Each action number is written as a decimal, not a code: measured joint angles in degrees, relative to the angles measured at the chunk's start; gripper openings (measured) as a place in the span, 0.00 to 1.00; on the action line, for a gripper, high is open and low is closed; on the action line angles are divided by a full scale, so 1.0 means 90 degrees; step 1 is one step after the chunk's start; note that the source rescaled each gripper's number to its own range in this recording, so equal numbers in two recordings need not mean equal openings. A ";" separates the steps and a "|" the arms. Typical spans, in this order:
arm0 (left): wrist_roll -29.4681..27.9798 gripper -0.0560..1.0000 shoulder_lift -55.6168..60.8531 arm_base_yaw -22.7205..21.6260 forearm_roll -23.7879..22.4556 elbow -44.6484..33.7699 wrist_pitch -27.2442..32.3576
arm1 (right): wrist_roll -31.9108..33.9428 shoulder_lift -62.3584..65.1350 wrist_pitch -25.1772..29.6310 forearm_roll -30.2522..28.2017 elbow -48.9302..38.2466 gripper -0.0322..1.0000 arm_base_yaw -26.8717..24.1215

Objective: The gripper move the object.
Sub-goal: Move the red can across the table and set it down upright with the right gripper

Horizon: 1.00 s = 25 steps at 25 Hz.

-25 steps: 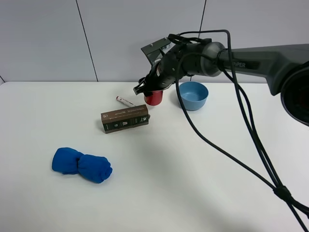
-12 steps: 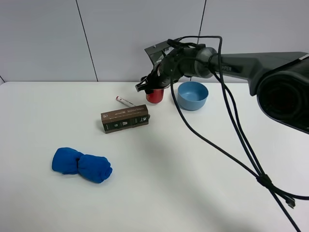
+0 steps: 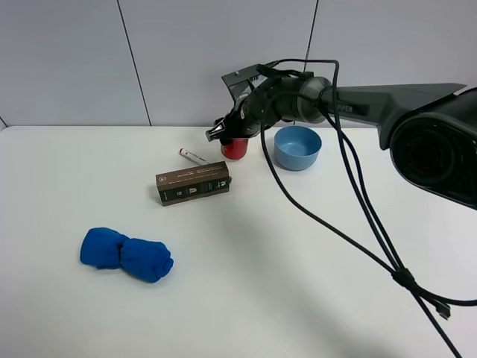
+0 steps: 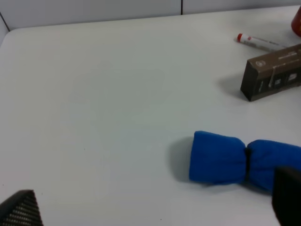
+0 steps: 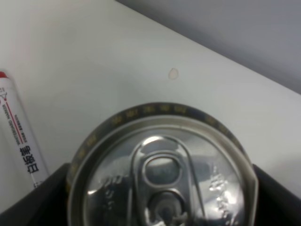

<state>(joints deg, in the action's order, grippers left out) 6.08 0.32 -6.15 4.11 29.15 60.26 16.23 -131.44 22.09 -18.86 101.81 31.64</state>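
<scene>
Right wrist view: my right gripper point(image 3: 228, 136) seems closed on the object point(image 5: 162, 165), a light, thin-walled, slippery can; I would hold its mid-body, gently.

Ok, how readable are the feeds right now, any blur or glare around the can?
Right wrist view: the can fills the frame, slightly soft, with bright sheen on its lid; the marker print is legible. Exterior high view: even light, sharp, only faint shadows beside the box and cloth. Left wrist view: mildly soft, no glare.
</scene>
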 joint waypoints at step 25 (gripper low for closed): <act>0.0000 1.00 0.0000 0.0000 0.0005 0.0000 0.0000 | 0.0075 -0.0329 -0.0713 -0.0335 0.0059 0.23 0.0000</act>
<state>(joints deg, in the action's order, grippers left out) 6.08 0.32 -6.15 4.16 29.15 60.26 16.90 -134.40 15.67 -21.88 102.34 31.64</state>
